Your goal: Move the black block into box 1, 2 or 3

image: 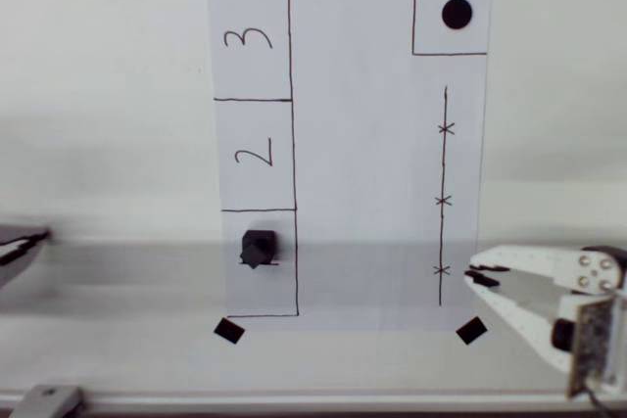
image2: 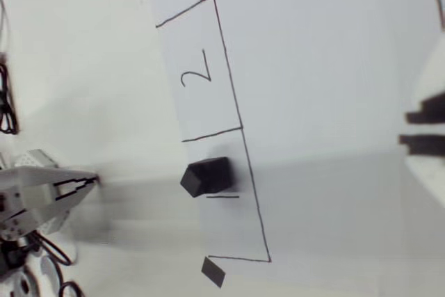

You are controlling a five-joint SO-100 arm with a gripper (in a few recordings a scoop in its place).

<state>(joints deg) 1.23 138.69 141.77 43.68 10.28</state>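
Fingers [image: 477,273] white, slightly apart, empty, at paper's lower right, well apart from block | black block [image: 258,247] small, matte, chunky, uneven-edged, inside box [image: 296,261] marked with dash | paper on table [image: 98,144]

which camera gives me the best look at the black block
The wrist view shows the black block best: it looks larger there, with its top and side faces distinct, sitting inside the box just above the dash label. The overhead view shows the block smaller, as a dark blob from above, but places it clearly within that box.
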